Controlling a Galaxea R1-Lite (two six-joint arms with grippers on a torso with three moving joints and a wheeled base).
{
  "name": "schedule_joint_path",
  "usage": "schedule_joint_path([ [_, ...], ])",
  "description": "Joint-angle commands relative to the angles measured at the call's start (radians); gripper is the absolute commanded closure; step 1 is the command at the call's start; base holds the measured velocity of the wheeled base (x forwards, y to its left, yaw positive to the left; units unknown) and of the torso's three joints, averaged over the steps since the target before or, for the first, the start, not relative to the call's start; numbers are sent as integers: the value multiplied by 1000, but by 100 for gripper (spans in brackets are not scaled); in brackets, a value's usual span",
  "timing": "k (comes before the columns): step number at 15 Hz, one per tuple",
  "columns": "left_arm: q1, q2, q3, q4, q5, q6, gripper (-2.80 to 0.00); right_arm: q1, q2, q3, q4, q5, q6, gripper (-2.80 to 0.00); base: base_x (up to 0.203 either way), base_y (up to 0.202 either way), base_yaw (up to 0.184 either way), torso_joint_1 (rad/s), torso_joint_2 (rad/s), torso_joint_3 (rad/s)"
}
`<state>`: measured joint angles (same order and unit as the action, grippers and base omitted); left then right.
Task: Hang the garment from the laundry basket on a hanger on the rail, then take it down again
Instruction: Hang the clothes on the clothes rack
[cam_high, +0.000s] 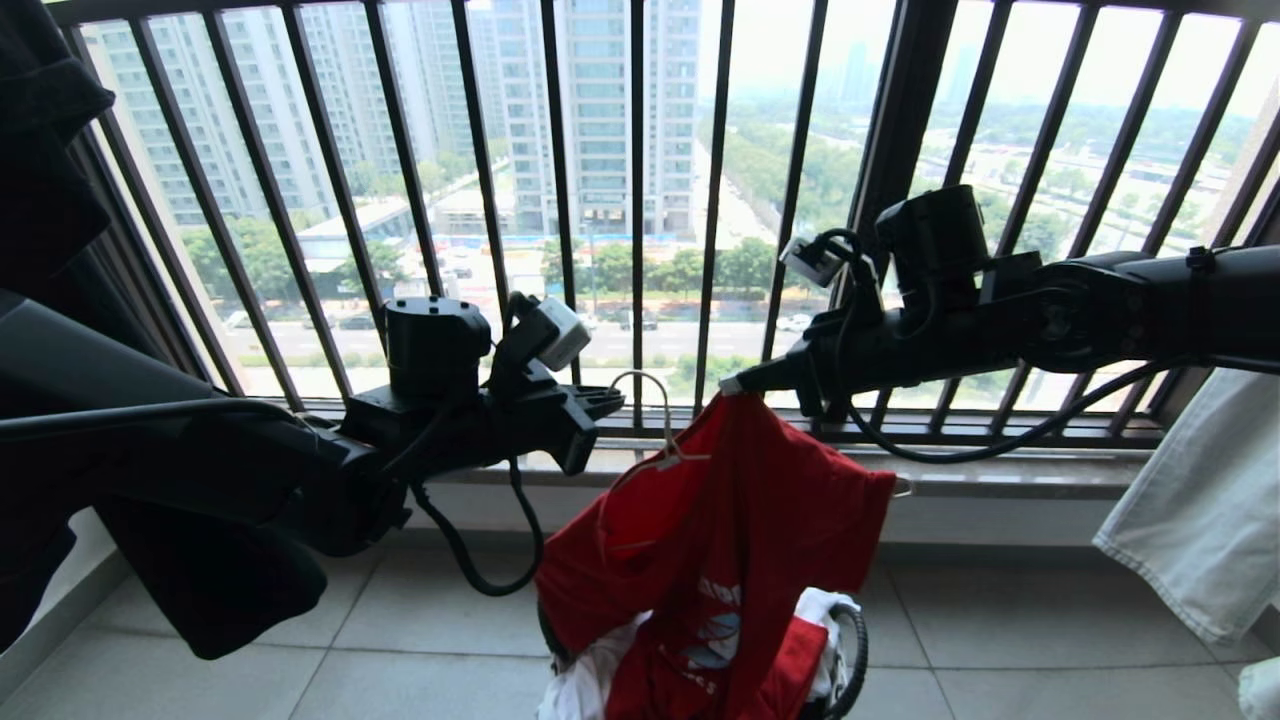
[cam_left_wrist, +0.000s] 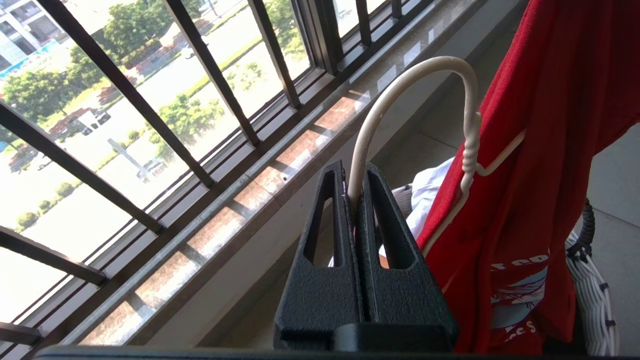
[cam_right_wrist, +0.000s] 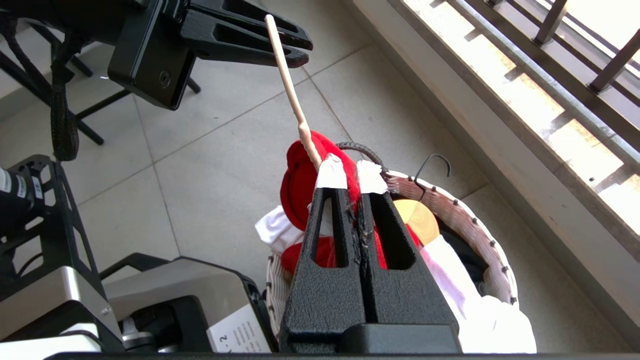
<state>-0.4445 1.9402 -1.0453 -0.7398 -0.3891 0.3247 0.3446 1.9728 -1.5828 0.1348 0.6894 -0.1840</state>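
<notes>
1. Red T-shirt (cam_high: 720, 530): draped over the cream wire hanger (cam_high: 655, 420), hanging w/ its lower part still inside the laundry basket (cam_high: 850, 650). Upper edge is lifted directly above the basket; hem and chest graphic sag down into it.
2. Left gripper (cam_left_wrist: 356, 187): above the basket, on the robot's left side of it. Jaws clenched on the free tip of the hanger's hook, so the hook curves up and over, then back down to the twisted neck. Judgement: this grip fixes the hook's orientation for later placement on a rail.
3. Right gripper (cam_right_wrist: 350, 172): above the basket, robot's right side. White-taped tips pinched tight on red fabric at the shirt's top edge, just beside the hanger neck. Judgement: this hold keeps the cloth up so it does not slide off the thin wire.
4. Rail: not visible in any view; only the black window bars (cam_high: 640, 200) stand behind the basket.
5. Basket contents: white garment (cam_right_wrist: 480, 310) and a tan wooden hanger (cam_right_wrist: 417, 217) remain inside, under the shirt.
6. Status (judgement): dressing of hanger approx. complete; lift to the rail not yet done. Risk: hem may snag on the basket rim.
</notes>
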Motion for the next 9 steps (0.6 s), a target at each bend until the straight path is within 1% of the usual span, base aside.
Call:
schedule_joint_path([
  [1,0,2,-1,-4,-2,1,0,-1,3,12,-17,4,-3,0,0,0,0,0,0,0],
  [2,1,1,-1,-4,-2,1,0,-1,3,19,-29,3,-4,-280,0,0,0,0,0,0],
  [9,1,-6,-2,-4,0,-15,0,-1,-6,24,-32,-2,-6,-280,0,0,0,0,0,0],
])
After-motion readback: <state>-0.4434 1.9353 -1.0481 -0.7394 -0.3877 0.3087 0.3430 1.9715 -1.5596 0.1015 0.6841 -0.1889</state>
